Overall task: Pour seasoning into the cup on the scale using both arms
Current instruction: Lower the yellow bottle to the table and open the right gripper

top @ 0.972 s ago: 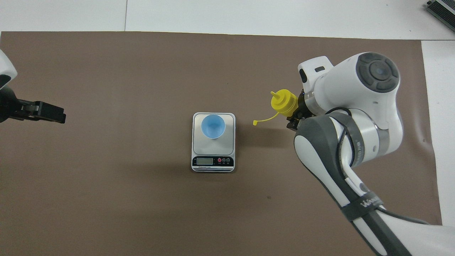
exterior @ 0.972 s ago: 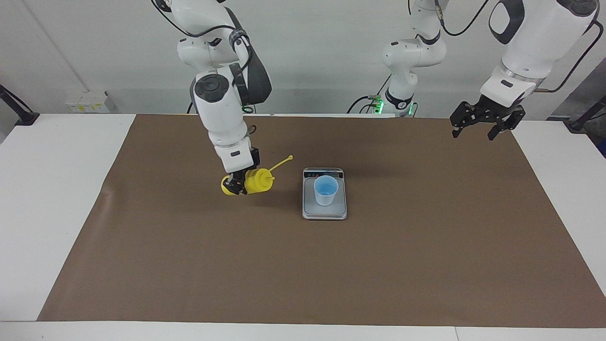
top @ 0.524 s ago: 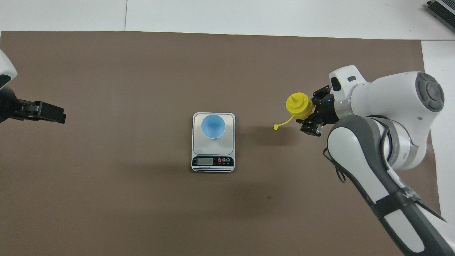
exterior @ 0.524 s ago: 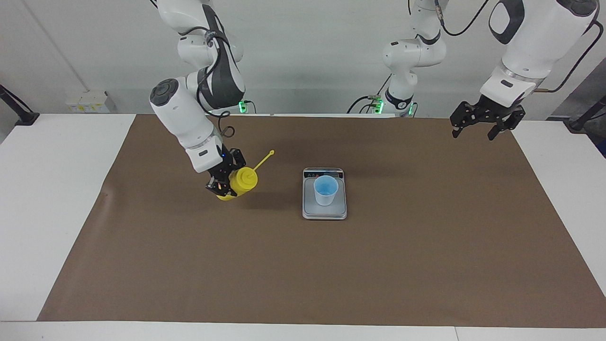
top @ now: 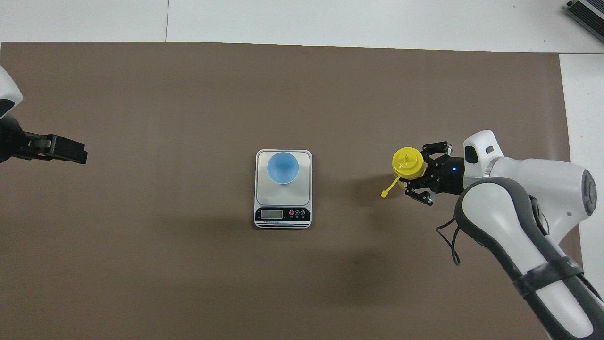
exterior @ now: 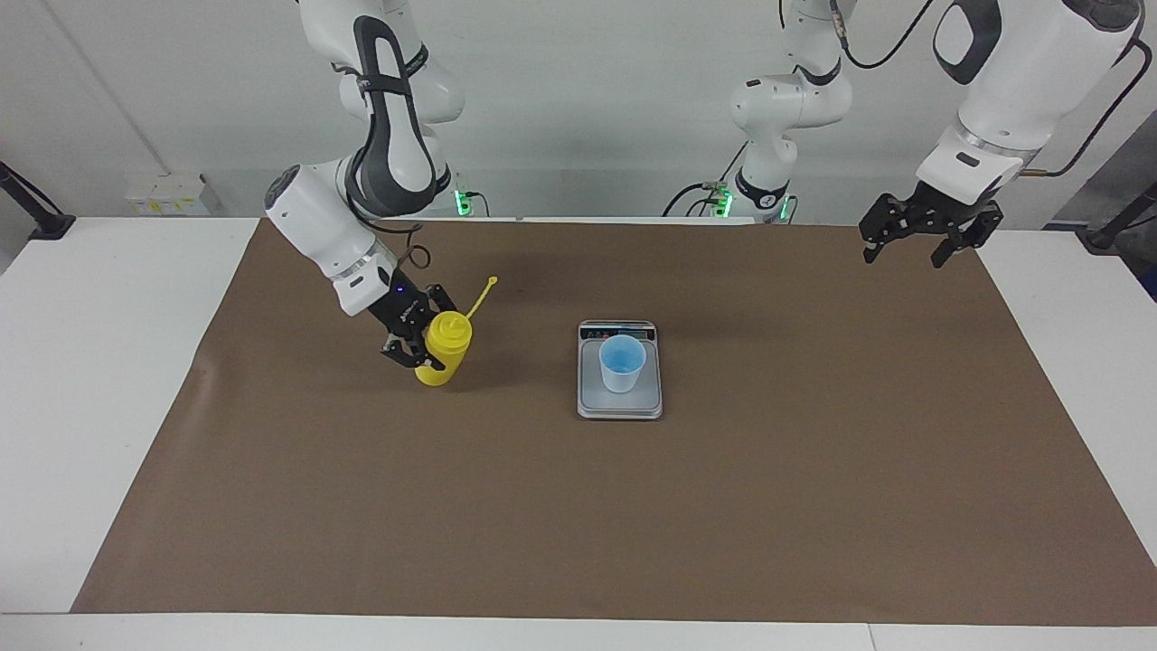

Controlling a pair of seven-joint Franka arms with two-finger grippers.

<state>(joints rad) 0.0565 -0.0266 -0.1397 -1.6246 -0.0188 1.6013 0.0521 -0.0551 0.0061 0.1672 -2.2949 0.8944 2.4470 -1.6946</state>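
Above the brown mat [exterior: 578, 506] covering the white surface [exterior: 108, 380], toward the right arm's end, the right gripper [exterior: 418, 342] pinches the yellow seasoning bottle [exterior: 444, 347] around its body, jaws pressed against its sides. The bottle stands nearly upright with its base in the air above the mat, long axis close to vertical and leaning slightly. Its ribbed nozzle cap [top: 407, 162] points upward, and the thin tethered strap [exterior: 481, 296] sticks out from the cap, angled up and toward the scale.

At the middle of the mat sits the silver-grey scale [exterior: 620, 405], its dark display strip [top: 282, 214] on the edge nearer to the robots. The light blue cup [exterior: 622, 363] stands upright on the weighing plate, mouth open to the ceiling, well apart from the bottle.

The left gripper [exterior: 913, 242] waits in the air over the mat's edge at the left arm's end, jaws spread and holding nothing.
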